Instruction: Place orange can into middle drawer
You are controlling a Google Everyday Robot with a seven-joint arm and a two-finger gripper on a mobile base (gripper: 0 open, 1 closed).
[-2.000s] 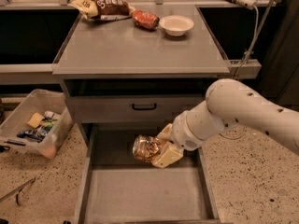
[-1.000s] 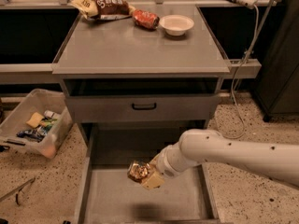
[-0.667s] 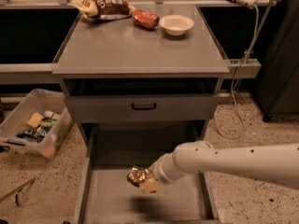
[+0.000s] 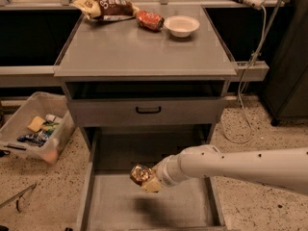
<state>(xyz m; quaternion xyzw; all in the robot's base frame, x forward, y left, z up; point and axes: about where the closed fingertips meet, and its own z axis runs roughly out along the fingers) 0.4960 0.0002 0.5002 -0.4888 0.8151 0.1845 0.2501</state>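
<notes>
While my white arm [image 4: 231, 165] reaches in from the right, the hand [image 4: 146, 179] hangs over the open middle drawer [image 4: 111, 207], its pale fingers clenched on the orange can [image 4: 140, 173]. I see the dented can held in the air at the left tip of the hand, above the drawer's flat grey bottom, with a dark shadow cast on the metal just below it. The drawer is pulled well out toward me, and its low side walls run along both edges.

Above it, a closed drawer front [image 4: 110, 112] carries a small black handle [image 4: 148, 110]. On the counter [image 4: 144, 49] at the far edge lie a snack bag [image 4: 103, 6], a red can [image 4: 150, 19] just beside it, and a white bowl [image 4: 181, 25] to the right of that can. A clear plastic bin [image 4: 29, 150] of odds and ends sits on the speckled floor [image 4: 43, 196] to the left of the cabinet, and a pale cable [image 4: 244, 107] trails down on the right.
</notes>
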